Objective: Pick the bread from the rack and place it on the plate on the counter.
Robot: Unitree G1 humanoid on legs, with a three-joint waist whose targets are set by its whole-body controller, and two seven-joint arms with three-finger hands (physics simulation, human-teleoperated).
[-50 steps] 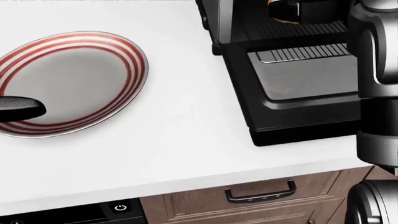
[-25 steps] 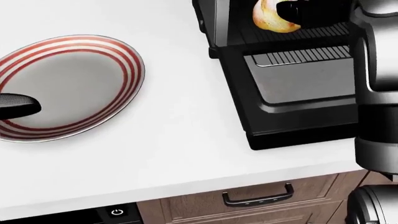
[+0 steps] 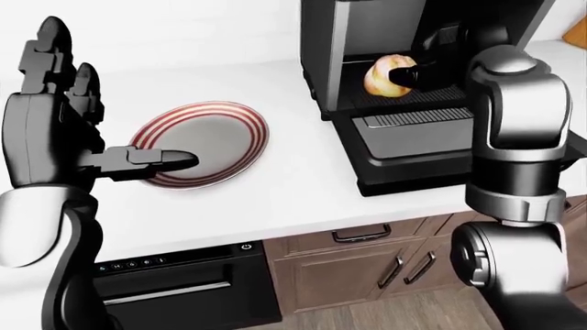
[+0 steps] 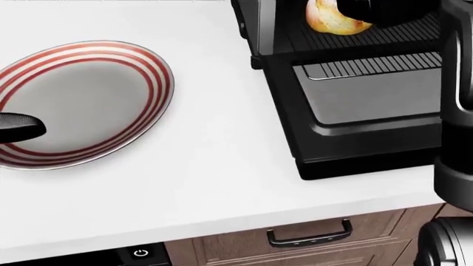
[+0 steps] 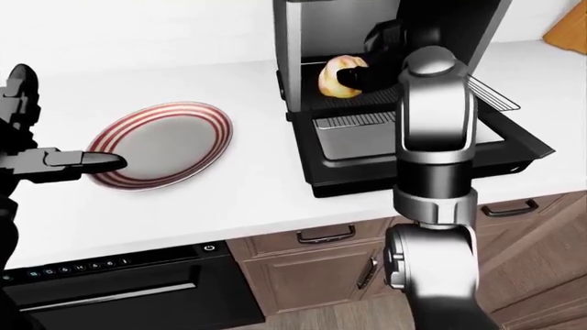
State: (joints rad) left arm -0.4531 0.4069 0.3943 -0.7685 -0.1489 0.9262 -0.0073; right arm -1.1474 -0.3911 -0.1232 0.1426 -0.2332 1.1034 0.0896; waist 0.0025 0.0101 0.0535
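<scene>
The bread (image 3: 382, 74) is a round golden roll inside the black toaster oven (image 3: 404, 148), just above its rack (image 4: 370, 34). My right hand (image 3: 410, 74) has its dark fingers closed round the roll's right side; the bread also shows in the right-eye view (image 5: 334, 77) and at the top of the head view (image 4: 329, 18). The red-striped plate (image 3: 206, 141) lies on the white counter (image 3: 275, 199) to the left of the oven. My left hand (image 3: 137, 161) is open, fingers raised, with one finger over the plate's left edge.
The oven's door (image 4: 370, 105) hangs open over the counter toward the bottom of the views. Wooden drawers with dark handles (image 4: 309, 231) and a black appliance with a control panel (image 3: 174, 258) sit below the counter. A wooden board corner (image 5: 569, 27) shows at the right.
The bread has come out from deeper in the oven with my right hand on it and shows more fully. The plate and left hand stay put.
</scene>
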